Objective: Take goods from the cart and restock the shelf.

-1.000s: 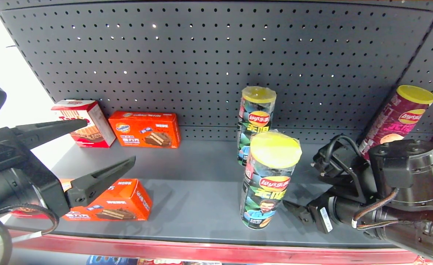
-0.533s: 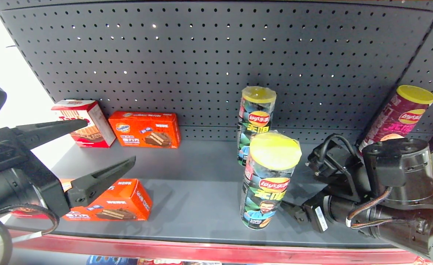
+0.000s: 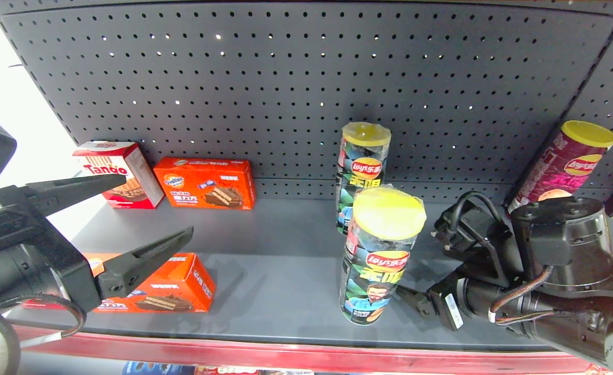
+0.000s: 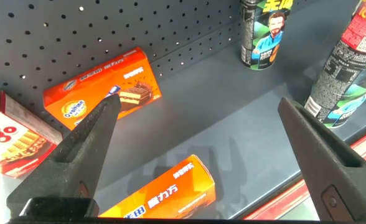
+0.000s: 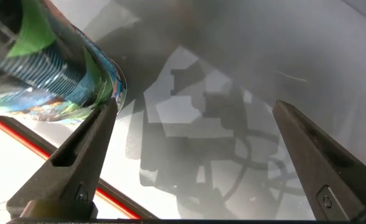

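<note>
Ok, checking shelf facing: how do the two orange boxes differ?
The rear orange box stands by the pegboard, beside the red box; the front orange box sits near the front edge of the shelf. The left gripper partly covers the front one in the head view, not the rear one. Same packaging.

Shelf floor (image 3: 280,260) lies bare between front orange box (image 3: 176,289) and front can (image 3: 379,260) — passable.

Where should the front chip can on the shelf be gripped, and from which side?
Probably around the mid-body of the front chip can, coming from the robot's right, where the open right gripper is. It stands upright, a round tube, with the rear chip can close behind.
</note>
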